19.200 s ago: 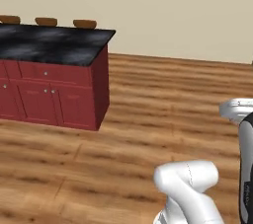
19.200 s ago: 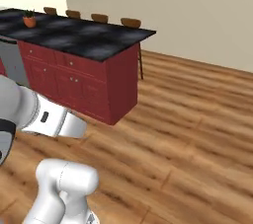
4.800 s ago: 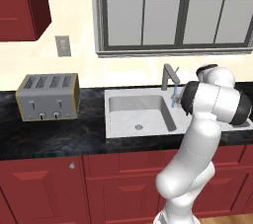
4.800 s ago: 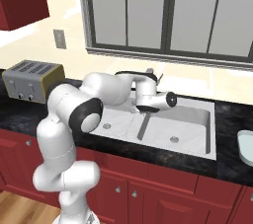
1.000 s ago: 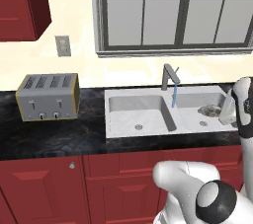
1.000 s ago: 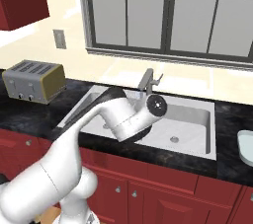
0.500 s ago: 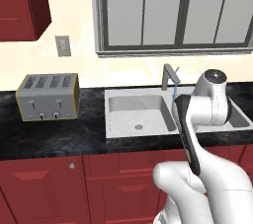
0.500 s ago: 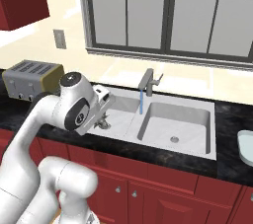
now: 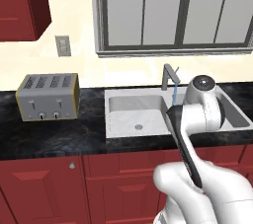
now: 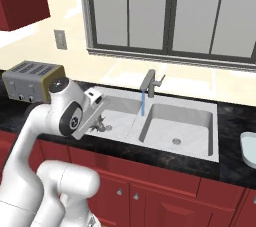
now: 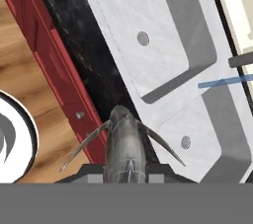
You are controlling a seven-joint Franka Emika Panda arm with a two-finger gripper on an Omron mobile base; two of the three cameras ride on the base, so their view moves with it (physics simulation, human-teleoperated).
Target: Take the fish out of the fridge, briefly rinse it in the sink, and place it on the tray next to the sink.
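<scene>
- The tabletop (image 9: 74,134) is a black, grey-mottled stone slab running along the wall under the window, on top of dark red cabinets (image 9: 44,188).
- The sink (image 10: 165,116) is set into it: two light grey basins, each with a round drain.
- A grey angular faucet (image 10: 150,82) rises at the sink's back edge, between the basins; a thin blue stream falls from its spout.
- A silver toaster (image 9: 48,96) stands on the tabletop, well left of the sink.
- The pale tray (image 10: 248,152) lies on the tabletop, right of the sink.
</scene>
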